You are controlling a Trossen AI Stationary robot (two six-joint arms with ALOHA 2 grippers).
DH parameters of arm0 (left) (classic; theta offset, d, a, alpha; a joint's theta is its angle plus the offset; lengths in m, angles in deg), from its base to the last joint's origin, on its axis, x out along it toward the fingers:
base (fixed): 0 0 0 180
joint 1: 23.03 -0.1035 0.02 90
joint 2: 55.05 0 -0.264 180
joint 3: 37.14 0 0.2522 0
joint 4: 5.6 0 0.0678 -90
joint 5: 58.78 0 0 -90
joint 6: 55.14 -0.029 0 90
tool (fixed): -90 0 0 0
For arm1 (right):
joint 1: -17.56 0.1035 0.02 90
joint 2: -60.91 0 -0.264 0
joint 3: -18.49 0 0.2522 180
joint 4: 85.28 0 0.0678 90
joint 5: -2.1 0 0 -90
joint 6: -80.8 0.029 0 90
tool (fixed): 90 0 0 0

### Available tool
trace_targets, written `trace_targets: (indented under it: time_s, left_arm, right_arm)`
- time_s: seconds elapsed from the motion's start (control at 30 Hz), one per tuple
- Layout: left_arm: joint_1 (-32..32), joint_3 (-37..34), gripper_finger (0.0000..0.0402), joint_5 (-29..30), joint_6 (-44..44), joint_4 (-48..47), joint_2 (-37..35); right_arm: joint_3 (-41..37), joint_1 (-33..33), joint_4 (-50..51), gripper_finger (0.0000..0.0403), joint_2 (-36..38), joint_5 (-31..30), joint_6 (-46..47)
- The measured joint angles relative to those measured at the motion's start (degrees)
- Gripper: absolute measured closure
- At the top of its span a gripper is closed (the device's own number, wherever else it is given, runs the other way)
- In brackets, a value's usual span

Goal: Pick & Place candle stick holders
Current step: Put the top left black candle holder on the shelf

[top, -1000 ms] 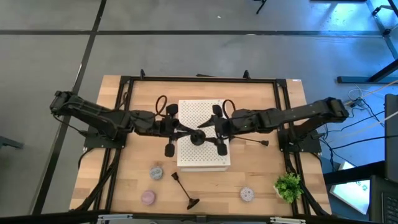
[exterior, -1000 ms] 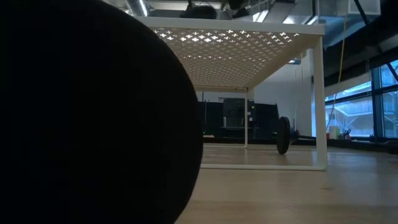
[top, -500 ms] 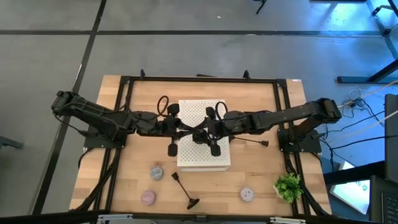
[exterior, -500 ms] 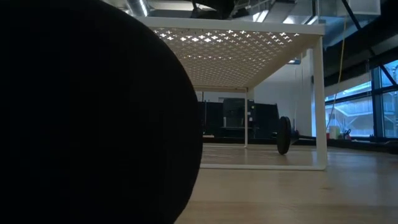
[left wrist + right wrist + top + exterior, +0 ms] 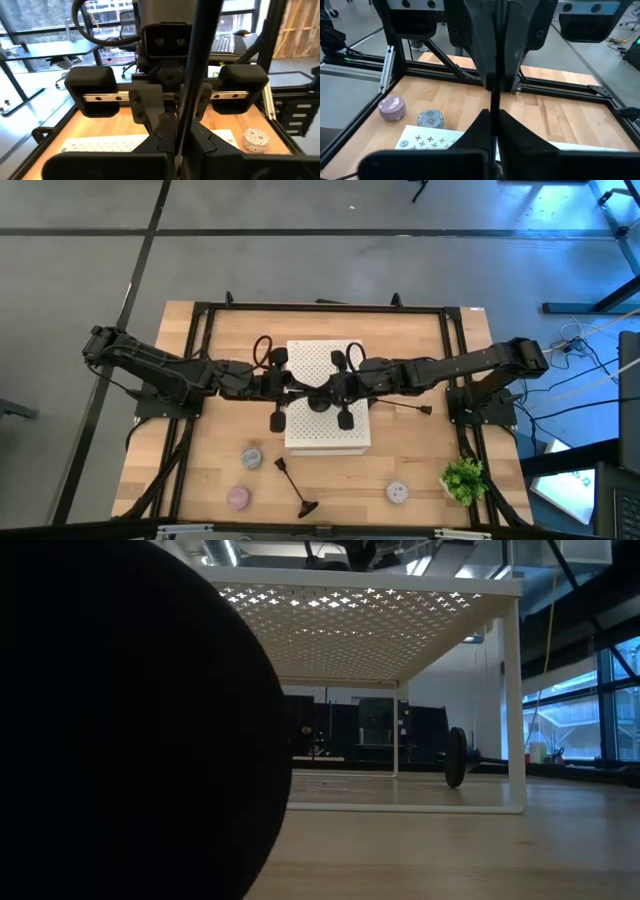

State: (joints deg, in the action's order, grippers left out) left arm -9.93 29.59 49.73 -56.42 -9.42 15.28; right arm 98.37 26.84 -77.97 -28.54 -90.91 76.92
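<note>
A black candle stick holder point(image 5: 318, 401) is over the white perforated board point(image 5: 328, 435), and both grippers are shut on its thin stem. My left gripper point(image 5: 309, 393) reaches it from the left, my right gripper point(image 5: 328, 393) from the right. A second black holder point(image 5: 296, 488) lies on its side near the front edge. A third point(image 5: 424, 410) lies to the right of the board. A grey puck point(image 5: 250, 457) and a pink puck point(image 5: 238, 497) sit front left. A pale puck point(image 5: 398, 492) sits front right. My left gripper pinches the holder's thin stem point(image 5: 186, 107) between its two fingers point(image 5: 155, 145), coming level from the table's left. The stem rises roughly upright past the fingers. Whether the round base point(image 5: 318, 401) rests on the board I cannot tell. My right gripper pinches the same stem point(image 5: 494, 102) between its two fingers point(image 5: 517, 131), coming level from the table's right, opposite my left gripper. The stem stands upright across the fingers.
The board stands on thin white legs point(image 5: 514, 705), with open room beneath it. A small green plant point(image 5: 463, 478) stands at the front right corner. A big dark round shape point(image 5: 120, 730) fills the left of the low view. A black frame point(image 5: 320, 308) rims the table.
My right gripper has moved toward the table's left, up to the holder held by my left gripper, and now has its fingers together on the stem. The dark round shape in the low view has drawn back a little to that picture's left.
</note>
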Motion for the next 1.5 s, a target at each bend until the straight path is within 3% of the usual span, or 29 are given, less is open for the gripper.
trace_targets:
  time_s: [0.23, 0.4, 0.53, 0.7, 0.83, 1.07, 1.13, 1.27, 1.37, 1.5]
  left_arm:
    - [0.67, 0.00, 0.0352, 1.06, 0.20, -0.80, 0.00]
    - [2.90, 0.00, 0.0300, 3.27, -0.30, -1.08, -0.55]
    - [4.54, 0.02, 0.0238, 9.83, 1.70, -3.60, -1.28]
    - [5.24, 0.02, 0.0171, 18.47, 5.24, -8.80, -2.58]
    - [5.24, 0.02, 0.0156, 18.87, 8.09, -11.49, -2.78]
    - [6.63, 0.02, 0.0159, 19.27, 11.27, -15.32, -2.78]
    - [7.52, 0.00, 0.0159, 20.07, 11.63, -16.07, -3.12]
    - [9.12, 0.00, 0.0159, 22.32, 11.94, -16.55, -3.91]
    - [10.06, 0.02, 0.0159, 23.86, 11.62, -16.15, -4.43]
    - [10.14, 0.02, 0.0159, 23.91, 10.54, -15.77, -4.33]
  right_arm:
    - [0.00, -0.33, 0.31, 0.0394, 0.00, 0.02, 1.82]
    - [0.00, -1.13, 1.87, 0.0395, 0.00, -1.92, 4.60]
    - [0.00, -1.69, 2.56, 0.0395, -0.02, -2.89, 4.99]
    - [-0.04, -1.79, 2.89, 0.0395, 0.54, -12.44, 5.09]
    - [-0.07, -1.95, 1.47, 0.0395, 0.55, -18.47, 4.79]
    - [-6.33, -5.46, -11.05, 0.0395, 1.70, -17.22, 1.55]
    - [-9.48, -8.31, -14.55, 0.0395, 3.53, -12.06, 3.10]
    - [-15.58, -15.99, -20.27, 0.0395, 7.27, 6.66, 8.35]
    - [-20.27, -20.31, -26.38, 0.0395, 10.59, 16.19, 9.45]
    - [-27.01, -23.10, -42.98, 0.0395, 10.73, 28.61, 9.47]
